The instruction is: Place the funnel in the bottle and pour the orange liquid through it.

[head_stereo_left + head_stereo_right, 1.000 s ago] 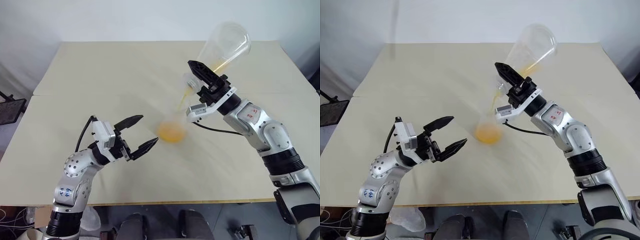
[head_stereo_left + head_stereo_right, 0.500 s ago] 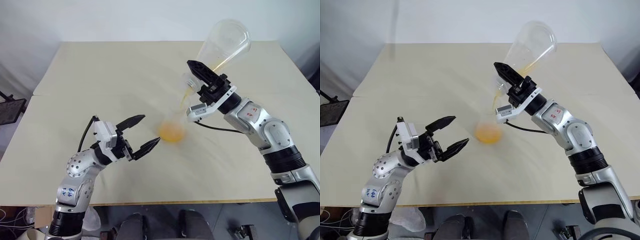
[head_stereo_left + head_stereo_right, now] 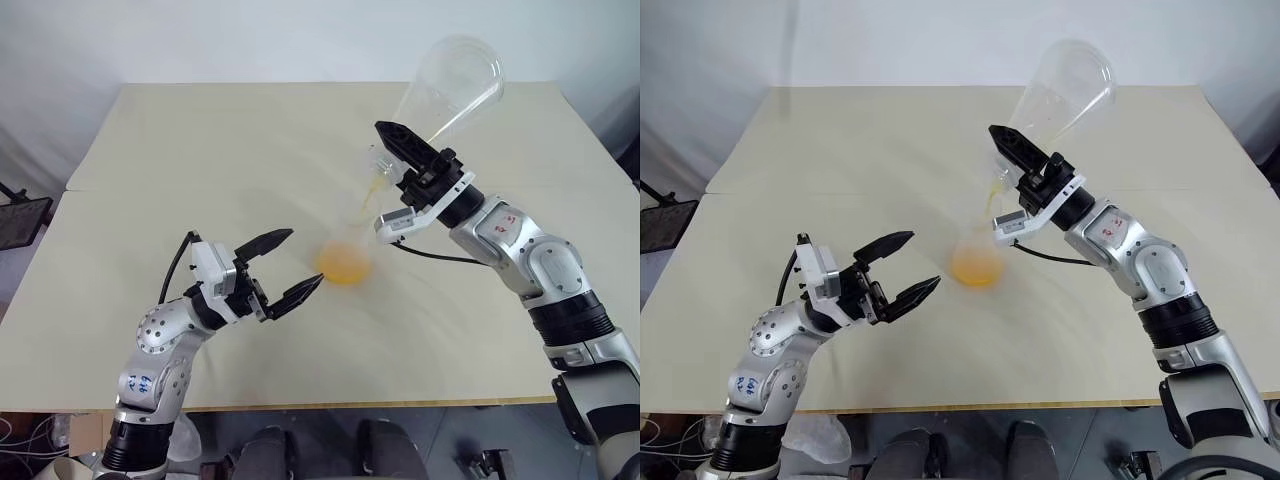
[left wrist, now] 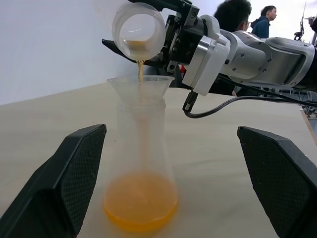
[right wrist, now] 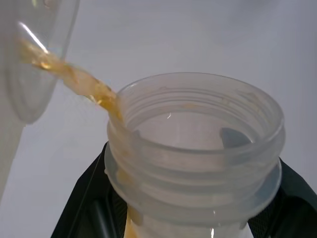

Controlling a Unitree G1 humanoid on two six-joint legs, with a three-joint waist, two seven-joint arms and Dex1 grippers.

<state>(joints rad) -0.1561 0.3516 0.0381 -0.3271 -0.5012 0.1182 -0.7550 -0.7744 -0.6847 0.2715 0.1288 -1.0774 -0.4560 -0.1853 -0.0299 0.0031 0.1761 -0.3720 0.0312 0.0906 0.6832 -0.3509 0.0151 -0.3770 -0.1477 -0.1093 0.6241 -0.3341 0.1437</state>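
One clear container, one funnel (image 4: 140, 85), one bottle (image 4: 140, 168).

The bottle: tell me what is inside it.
The bottle holds a pool of orange liquid at its base; the funnel sits in its neck. The funnel's spout is not discernible.

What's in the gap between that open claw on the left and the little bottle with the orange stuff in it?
Nothing: only bare table lies between the left gripper and the bottle, as the head views show. The left wrist view shows the bottle standing beyond the open fingers, untouched.
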